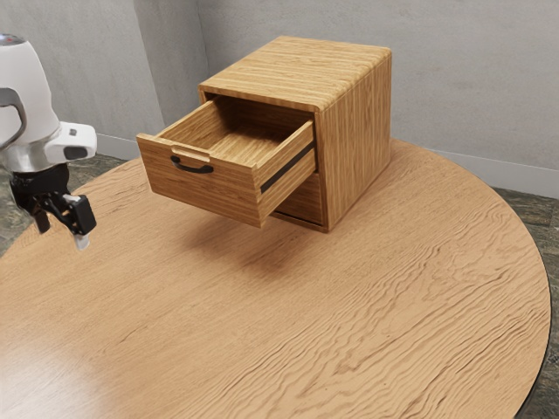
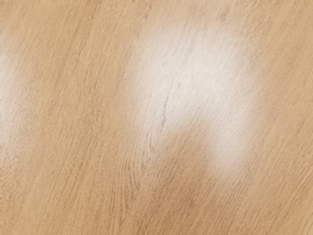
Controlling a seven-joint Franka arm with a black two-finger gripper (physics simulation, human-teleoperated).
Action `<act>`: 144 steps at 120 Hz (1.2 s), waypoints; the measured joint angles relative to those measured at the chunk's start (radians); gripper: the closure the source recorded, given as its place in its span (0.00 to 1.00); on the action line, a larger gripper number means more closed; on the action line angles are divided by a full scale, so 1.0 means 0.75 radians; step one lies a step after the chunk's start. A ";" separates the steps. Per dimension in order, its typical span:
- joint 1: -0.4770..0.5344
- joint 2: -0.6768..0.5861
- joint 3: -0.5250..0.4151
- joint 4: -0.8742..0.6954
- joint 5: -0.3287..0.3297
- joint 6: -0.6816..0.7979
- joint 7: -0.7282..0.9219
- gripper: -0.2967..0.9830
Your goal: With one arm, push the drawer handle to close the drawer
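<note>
The black gripper (image 1: 62, 230) hangs at the exterior view's left, its two fingers spread apart with nothing between them. It points down and stands well apart from the wooden drawer (image 1: 205, 188), which is pulled far out of the cabinet (image 1: 356, 131). A curved black handle (image 1: 192, 167) is mounted on the upper part of the drawer's front panel, on the side facing the arm. Through the drawer's open top, its bare inside is visible.
The cabinet stands on a round wooden table (image 1: 349, 323), with a lower compartment front (image 1: 301, 201) under the pulled-out drawer. Grey walls (image 1: 472, 78) rise behind. Beneath the hand, the wrist view has tabletop (image 2: 88, 122) with bright reflections and a soft shadow.
</note>
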 joint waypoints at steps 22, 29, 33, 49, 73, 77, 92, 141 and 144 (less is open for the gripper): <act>-0.012 0.195 0.037 0.140 -0.121 0.119 0.003 0.25; -0.031 0.216 0.040 0.178 -0.140 0.140 0.005 0.25; -0.035 0.216 0.040 0.192 -0.147 0.149 0.006 0.25; -0.049 0.257 0.041 0.227 -0.160 0.173 0.009 0.26; -0.049 0.407 0.043 0.352 -0.153 0.193 0.012 0.62; -0.049 0.437 0.043 0.372 -0.153 0.195 0.012 0.66; -0.050 0.520 0.043 0.434 -0.155 0.202 0.013 0.76; -0.132 0.564 0.041 0.486 -0.207 0.207 0.014 0.84; -0.135 0.559 0.041 0.478 -0.210 0.207 0.013 0.84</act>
